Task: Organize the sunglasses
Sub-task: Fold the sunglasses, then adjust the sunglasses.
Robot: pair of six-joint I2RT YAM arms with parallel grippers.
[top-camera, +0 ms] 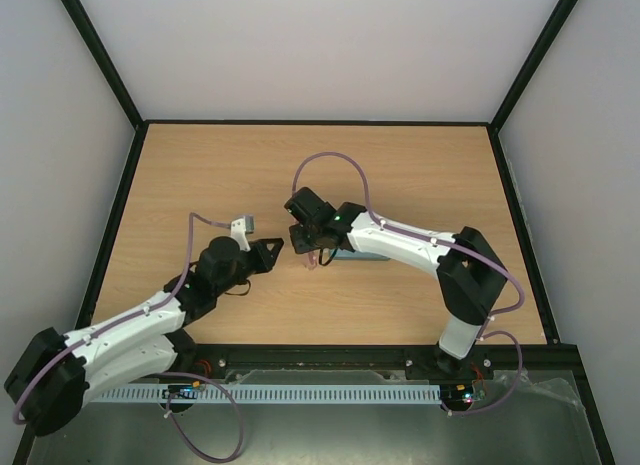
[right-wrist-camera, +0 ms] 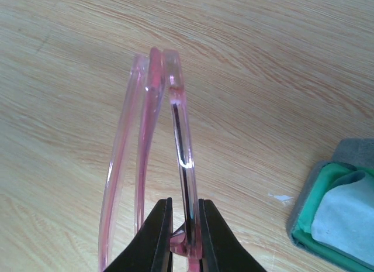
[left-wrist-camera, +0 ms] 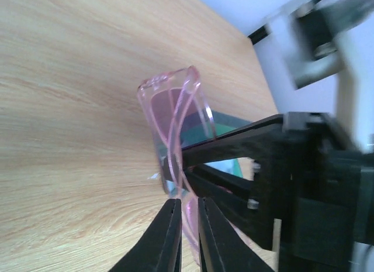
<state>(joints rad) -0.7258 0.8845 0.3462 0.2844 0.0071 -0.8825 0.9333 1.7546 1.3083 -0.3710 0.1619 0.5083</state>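
Observation:
The sunglasses (top-camera: 313, 259), with a thin translucent pink frame and folded temple arms, are held above the table's middle by my right gripper. In the right wrist view my right gripper (right-wrist-camera: 184, 203) is shut on the sunglasses' (right-wrist-camera: 153, 79) front frame near its middle. In the left wrist view my left gripper (left-wrist-camera: 188, 203) has its fingers closed narrowly short of a pink part of the sunglasses (left-wrist-camera: 175, 108), with the right gripper's black fingers (left-wrist-camera: 234, 161) just beside it. From above, the left gripper (top-camera: 283, 247) and right gripper (top-camera: 310, 247) almost meet.
An open blue-grey case (right-wrist-camera: 304, 216) with green lining holds a light-blue cloth (right-wrist-camera: 345, 216) and lies on the table right of the sunglasses. From above it shows partly under the right arm (top-camera: 372, 256). Black rails edge the wooden table (top-camera: 420, 165).

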